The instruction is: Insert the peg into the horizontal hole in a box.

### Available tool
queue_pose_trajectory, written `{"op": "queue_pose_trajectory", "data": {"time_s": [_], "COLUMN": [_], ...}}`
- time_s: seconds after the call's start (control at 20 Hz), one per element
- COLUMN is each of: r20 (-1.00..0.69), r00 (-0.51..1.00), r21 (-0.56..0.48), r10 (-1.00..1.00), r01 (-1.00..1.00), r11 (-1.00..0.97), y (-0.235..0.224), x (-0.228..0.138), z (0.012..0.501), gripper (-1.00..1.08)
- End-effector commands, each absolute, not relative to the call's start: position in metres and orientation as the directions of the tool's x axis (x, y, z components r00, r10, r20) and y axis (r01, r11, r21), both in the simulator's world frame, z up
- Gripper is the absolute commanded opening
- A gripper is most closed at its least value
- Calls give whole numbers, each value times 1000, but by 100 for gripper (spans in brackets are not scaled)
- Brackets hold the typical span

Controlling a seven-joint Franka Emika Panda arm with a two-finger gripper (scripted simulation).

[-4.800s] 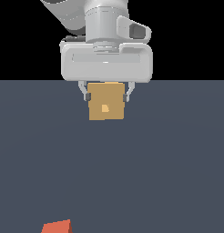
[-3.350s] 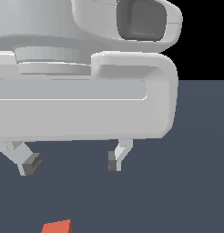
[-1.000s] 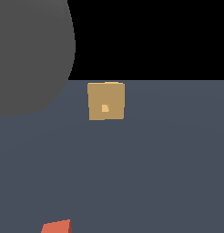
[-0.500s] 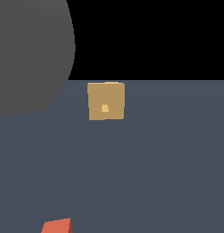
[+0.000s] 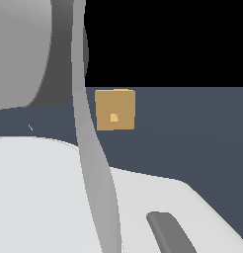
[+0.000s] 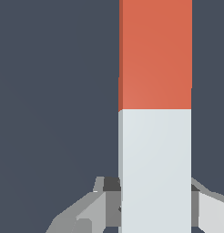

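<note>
1. While most of the exterior view is blocked by the arm's pale body, the box (image 5: 115, 109) can be made out behind it, sitting on the dark floor with its face turned toward the camera.
2. The hole (image 5: 113, 117) is seen as a small lighter spot near the middle of that face, nothing in it yet.
3. The peg (image 6: 155, 113) is only shown in the wrist view: the pale grey-white half is nearest the gripper (image 6: 152, 205), the orange-red half points away from it.
4. The pincer's state: a dark pad is seen tight against each side of the peg's pale end, so it's judged to be clamped on the peg. Whether the peg is lifted or lying flat on the floor can't really be told from here.
5. Step in hand, as a guess: the grab looks done or nearly done, and the carry toward the box hasn't been finished, since the peg isn't visible anywhere near the box in the exterior view.
6. Next move, probably: the peg needs to be kept level, lined up with the hole by its orange-red tip, then pushed straight in. Alignment is gonna be the fiddly part, as the hole looks small against the box face.
</note>
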State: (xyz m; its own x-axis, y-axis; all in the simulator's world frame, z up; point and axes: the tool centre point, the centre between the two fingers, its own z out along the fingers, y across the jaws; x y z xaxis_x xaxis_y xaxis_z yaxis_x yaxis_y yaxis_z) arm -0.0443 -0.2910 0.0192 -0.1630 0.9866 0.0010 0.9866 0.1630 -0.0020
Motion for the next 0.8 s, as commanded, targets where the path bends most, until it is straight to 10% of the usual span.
{"op": "queue_pose_trajectory", "data": {"time_s": [0.0, 0.75], "r20": [0, 0], "r00": [-164, -154], "r21": [0, 0], "r10": [987, 988], "r01": [987, 988], "r11": [164, 154], "y": [-268, -78], "x": [-42, -32], "z": [22, 41], "gripper": [-100, -100]}}
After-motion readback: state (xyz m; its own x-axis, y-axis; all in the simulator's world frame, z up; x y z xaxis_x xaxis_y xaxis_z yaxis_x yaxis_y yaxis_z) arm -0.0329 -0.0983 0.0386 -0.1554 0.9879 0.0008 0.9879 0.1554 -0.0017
